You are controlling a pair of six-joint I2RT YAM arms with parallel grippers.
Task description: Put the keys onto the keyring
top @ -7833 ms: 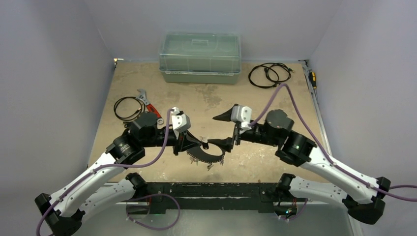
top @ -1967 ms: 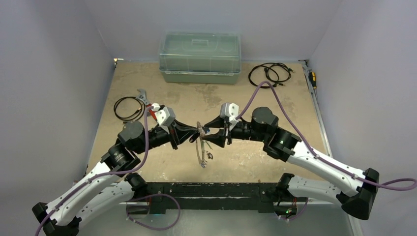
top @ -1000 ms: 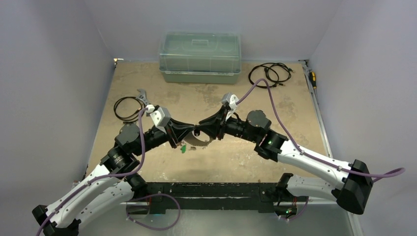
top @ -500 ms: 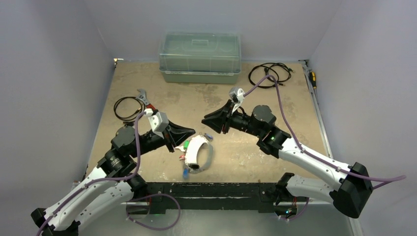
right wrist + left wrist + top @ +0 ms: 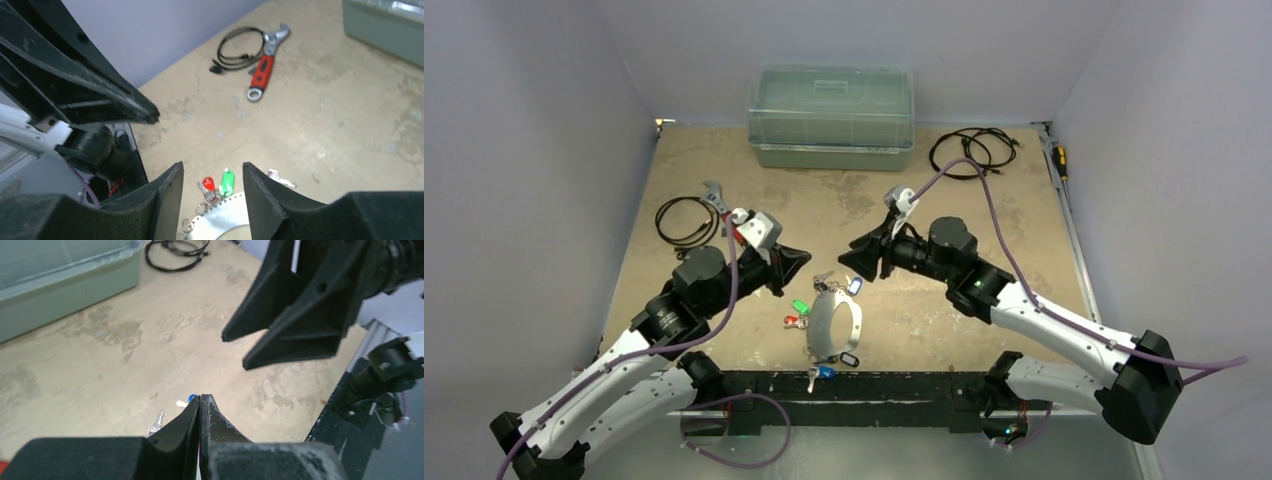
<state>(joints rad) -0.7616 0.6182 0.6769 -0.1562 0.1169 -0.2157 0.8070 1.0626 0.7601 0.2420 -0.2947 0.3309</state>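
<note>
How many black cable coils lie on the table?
2. One black cable coil lies left, beside the red-handled wrench; the other at the far right, beside the lidded box. The arms could hide more.

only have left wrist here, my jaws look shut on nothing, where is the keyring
observer: The keyring lies flat on the table near its front edge, gripped by nothing.
operator: are the right jaws holding a key
observer: No, they stand open and empty near the keyring's far end.
operator: what's on its left side
observer: A green-tagged key and a red-tagged key lie at its left edge.
</note>
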